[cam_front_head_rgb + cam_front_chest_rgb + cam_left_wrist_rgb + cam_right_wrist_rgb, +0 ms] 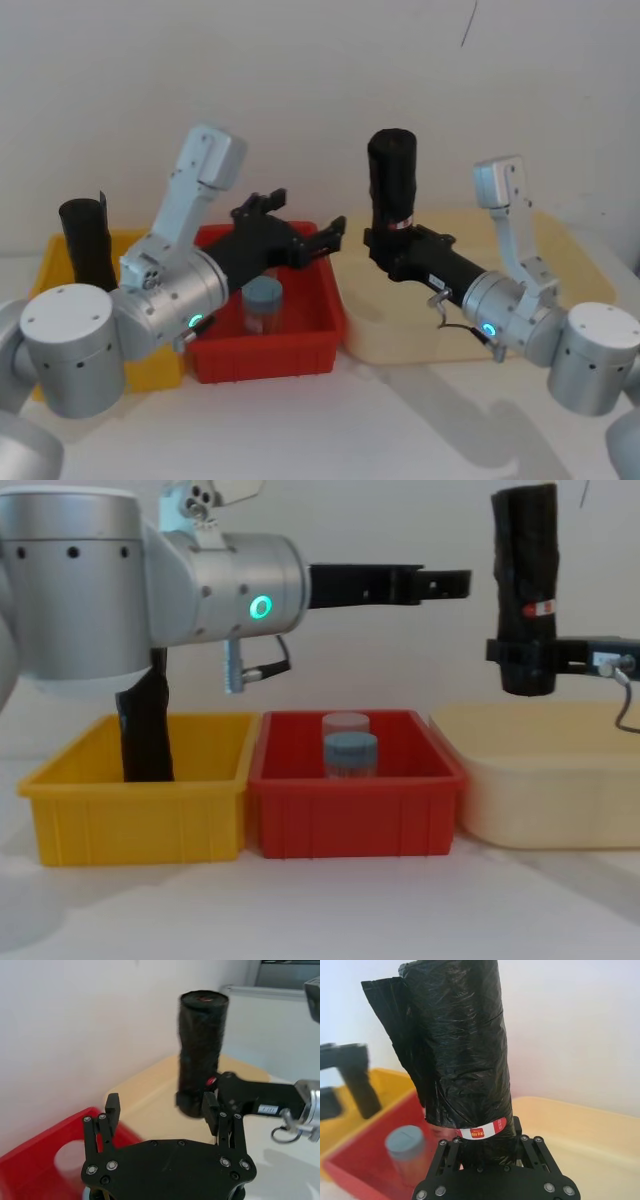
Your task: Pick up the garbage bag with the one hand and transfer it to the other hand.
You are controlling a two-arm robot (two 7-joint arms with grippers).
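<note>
Your garbage bag (392,180) is standing straight up, long axis vertical, with the red-and-white label (482,1131) wrapped round near its bottom end. A loose flap of plastic sticks out near the top. It's up in the air, over the end of the cream tray (400,330) nearest the red bin (300,350).

The right tool (385,240) is pinching the bag low down, about at label level, reaching in level from the right.

Your left tool (305,215) has its fingers spread wide and points across at the bag from above the red bin. The chest view shows a small gap between them.

A blue-lidded jar (263,303) sits in the red bin, and a plain black roll (85,240) leans in the yellow bin (150,370). All three containers sit on the white bench (380,420).
</note>
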